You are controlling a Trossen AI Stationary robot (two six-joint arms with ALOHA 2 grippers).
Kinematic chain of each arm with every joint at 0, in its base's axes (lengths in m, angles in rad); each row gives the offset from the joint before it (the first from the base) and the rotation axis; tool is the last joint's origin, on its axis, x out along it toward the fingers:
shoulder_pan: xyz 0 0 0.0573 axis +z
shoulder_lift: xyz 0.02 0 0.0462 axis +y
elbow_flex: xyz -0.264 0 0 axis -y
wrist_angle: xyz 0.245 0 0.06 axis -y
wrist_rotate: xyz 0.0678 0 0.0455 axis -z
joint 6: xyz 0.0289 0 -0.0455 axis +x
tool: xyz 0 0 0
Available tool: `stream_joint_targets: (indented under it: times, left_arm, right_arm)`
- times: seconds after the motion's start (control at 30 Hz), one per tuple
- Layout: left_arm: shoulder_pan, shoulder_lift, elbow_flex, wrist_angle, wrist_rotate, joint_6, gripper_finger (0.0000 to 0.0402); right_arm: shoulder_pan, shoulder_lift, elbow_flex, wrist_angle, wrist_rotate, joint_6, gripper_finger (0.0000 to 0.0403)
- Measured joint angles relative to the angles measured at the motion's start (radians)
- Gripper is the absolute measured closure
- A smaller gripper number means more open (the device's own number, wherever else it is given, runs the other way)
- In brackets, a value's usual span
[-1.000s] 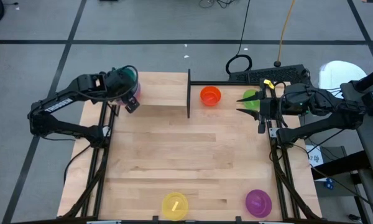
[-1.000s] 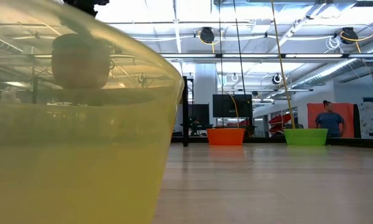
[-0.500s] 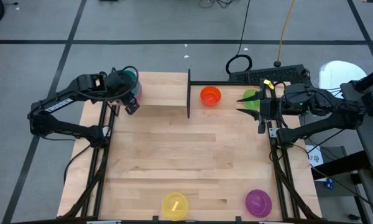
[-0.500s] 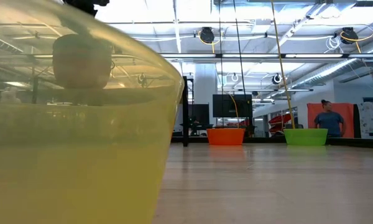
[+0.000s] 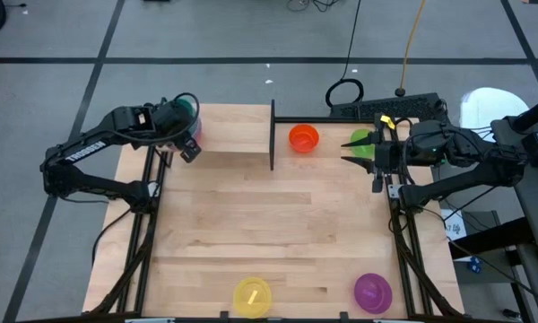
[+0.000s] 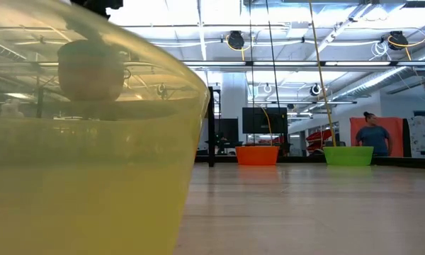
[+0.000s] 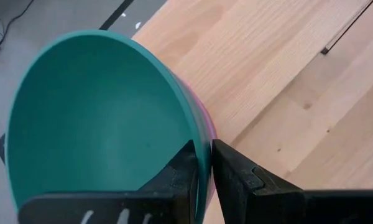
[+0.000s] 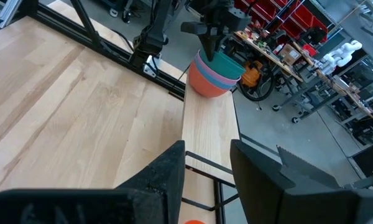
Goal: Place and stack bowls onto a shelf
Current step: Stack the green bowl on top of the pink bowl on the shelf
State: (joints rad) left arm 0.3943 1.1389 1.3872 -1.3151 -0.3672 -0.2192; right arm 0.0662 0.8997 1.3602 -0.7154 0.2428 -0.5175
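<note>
A teal bowl [image 7: 99, 118] tops a stack of bowls [image 8: 212, 76] with pink and red ones below it. The stack stands on the far left end of the pale wood shelf [image 5: 233, 130], which has a black upright [image 5: 272, 135]. My left gripper [image 5: 188, 136] is shut on the teal bowl. My right gripper [image 5: 348, 148] is open, above the green bowl [image 5: 364, 142], which stands on the table [image 6: 348, 156]. The orange bowl [image 5: 303, 137] stands right of the upright. The yellow bowl [image 5: 252, 296] and the purple bowl [image 5: 372, 291] stand at the near edge. My left gripper holds the teal bowl's rim [image 7: 202, 146], on its side toward the table's near edge, with one finger inside the bowl and one outside. The fingers come from above, pointing down. The teal bowl sits nested in the pink bowl [image 7: 206, 124] at the top of the stack.
The middle of the tabletop [image 5: 278, 224] is bare wood. The yellow bowl fills the left of the low view [image 6: 92, 142]. Cables and a keyboard [image 5: 386, 106] lie past the far edge. A person [image 6: 375, 134] stands far off in the room.
</note>
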Motion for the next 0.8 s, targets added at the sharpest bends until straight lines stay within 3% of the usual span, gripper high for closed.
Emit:
stream_joint_targets:
  times: [0.6,0.8]
  left_arm:
    - [0.000,0.000,0.000,-0.021,-0.016,0.052,0.0354]
    - [0.000,0.000,0.000,-0.021,0.006,0.073,0.0392]
  right_arm:
    - [0.000,0.000,0.000,0.000,0.000,0.000,0.0282]
    - [0.000,0.000,0.000,0.000,0.000,0.000,0.0282]
